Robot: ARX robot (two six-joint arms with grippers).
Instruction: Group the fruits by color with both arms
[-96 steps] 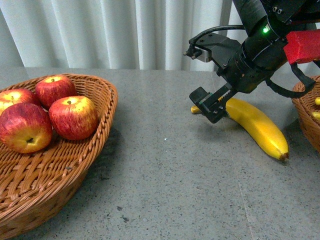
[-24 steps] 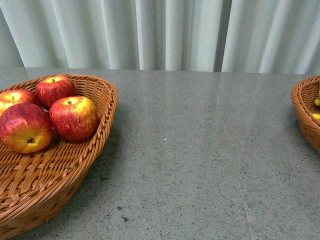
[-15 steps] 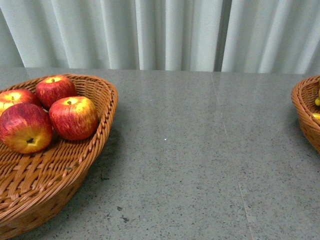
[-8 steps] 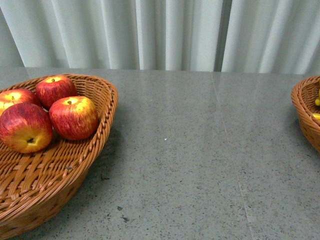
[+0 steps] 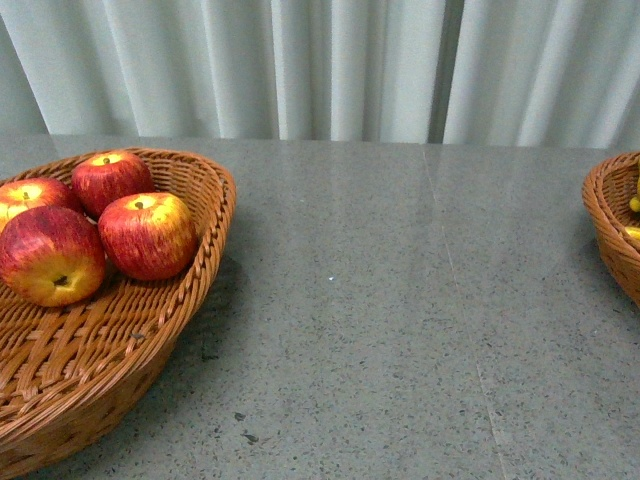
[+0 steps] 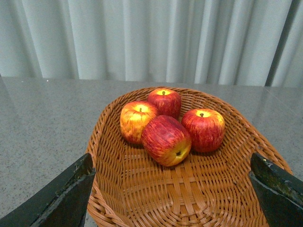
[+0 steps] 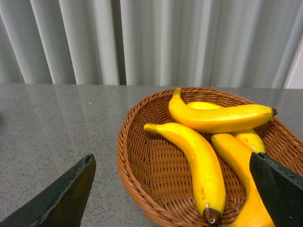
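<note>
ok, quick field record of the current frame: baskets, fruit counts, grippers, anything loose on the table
left basket: wicker, holds four red apples
right basket: wicker, holds bananas; four visible, some partly hidden
table between baskets: grey stone surface, no fruit on it in the front view
left gripper: open, empty, fingertips either side of the apple basket in its wrist view
right gripper: open, empty, facing the banana basket
arms in front view: none visible
sort state: looks complete, colors separated

In the front view the right basket is cut by the edge, its bananas mere yellow slivers. The left basket is cropped too, clipping 1 apple.
</note>
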